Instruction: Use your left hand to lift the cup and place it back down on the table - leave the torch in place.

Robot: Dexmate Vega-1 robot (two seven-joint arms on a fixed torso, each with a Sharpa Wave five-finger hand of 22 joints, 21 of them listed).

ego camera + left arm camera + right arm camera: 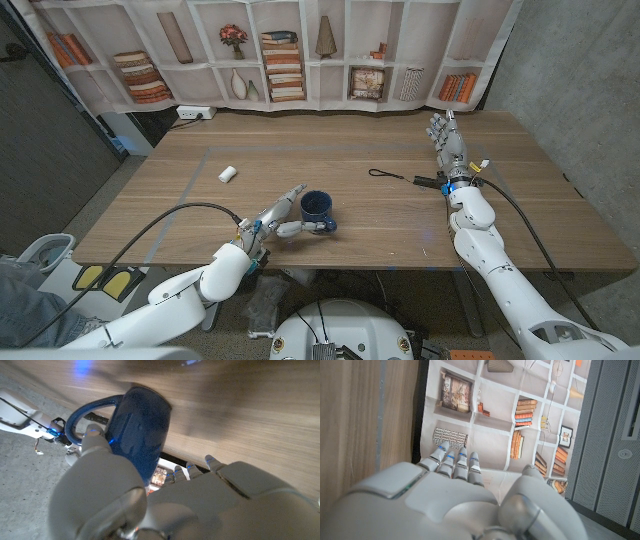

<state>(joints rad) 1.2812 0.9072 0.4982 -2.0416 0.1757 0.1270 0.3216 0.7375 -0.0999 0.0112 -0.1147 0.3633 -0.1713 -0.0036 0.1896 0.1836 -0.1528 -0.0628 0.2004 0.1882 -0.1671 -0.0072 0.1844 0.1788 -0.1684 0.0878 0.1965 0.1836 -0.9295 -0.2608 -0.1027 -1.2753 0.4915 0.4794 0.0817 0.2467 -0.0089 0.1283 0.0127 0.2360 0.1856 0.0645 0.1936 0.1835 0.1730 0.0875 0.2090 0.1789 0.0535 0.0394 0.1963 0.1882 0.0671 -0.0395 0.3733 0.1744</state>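
A dark blue cup (pixel 318 209) stands upright on the wooden table (pixel 400 230), near the front edge. My left hand (pixel 279 216) is at its left side. The fingers are open a little off the cup's side and the thumb (pixel 303 228) curls round its front. In the left wrist view the thumb (pixel 95 440) reaches in front of the cup's handle (pixel 82 410), and the fingertips (pixel 210 462) show on the other side. A thin black torch (pixel 426 181) with a cord loop (pixel 380 173) lies to the right. My right hand (pixel 446 139) stands just behind it, fingers straight and apart, holding nothing.
A small white object (pixel 227 173) lies at the left middle of the table. A bookshelf-print backdrop (pixel 290 50) and a power strip (pixel 195 113) are behind the far edge. Grey tape lines (pixel 190 190) run across the tabletop.
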